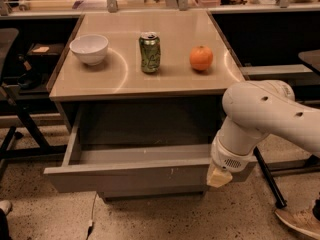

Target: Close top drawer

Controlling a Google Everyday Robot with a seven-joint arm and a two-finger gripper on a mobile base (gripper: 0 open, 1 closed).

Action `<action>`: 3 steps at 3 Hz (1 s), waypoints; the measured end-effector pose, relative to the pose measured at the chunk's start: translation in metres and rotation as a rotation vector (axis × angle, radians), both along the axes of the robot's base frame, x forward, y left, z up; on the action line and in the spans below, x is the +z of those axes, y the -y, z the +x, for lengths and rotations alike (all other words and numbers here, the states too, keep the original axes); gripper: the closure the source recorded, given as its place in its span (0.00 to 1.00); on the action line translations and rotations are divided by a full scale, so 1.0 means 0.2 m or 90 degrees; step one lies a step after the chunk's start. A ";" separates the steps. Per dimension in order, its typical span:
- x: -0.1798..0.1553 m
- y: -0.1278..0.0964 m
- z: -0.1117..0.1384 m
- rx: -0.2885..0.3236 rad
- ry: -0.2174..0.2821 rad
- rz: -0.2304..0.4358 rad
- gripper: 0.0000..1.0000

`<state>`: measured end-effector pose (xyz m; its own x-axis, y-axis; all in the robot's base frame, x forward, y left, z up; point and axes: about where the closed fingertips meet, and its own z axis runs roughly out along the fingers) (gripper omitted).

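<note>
The top drawer is a wide, shallow grey drawer under the tan counter. It stands pulled far out and its inside looks empty. Small white scratches mark its flat front right of centre. My white arm reaches in from the right. My gripper shows as a beige tip at the arm's lower end, right against the right end of the drawer's front panel. The arm hides that corner of the drawer.
On the counter stand a white bowl, a green can and an orange. A dark chair is at the left, a black chair leg at the right, a shoe at bottom right.
</note>
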<state>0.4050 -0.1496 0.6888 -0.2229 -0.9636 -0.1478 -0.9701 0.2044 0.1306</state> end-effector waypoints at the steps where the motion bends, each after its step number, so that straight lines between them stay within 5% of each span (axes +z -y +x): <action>1: -0.08 -0.08 0.07 0.026 0.003 0.001 1.00; 3: -0.13 -0.16 0.16 0.059 0.013 -0.002 0.91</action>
<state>0.4373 -0.1180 0.6626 -0.1294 -0.9805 -0.1477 -0.9874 0.1138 0.1095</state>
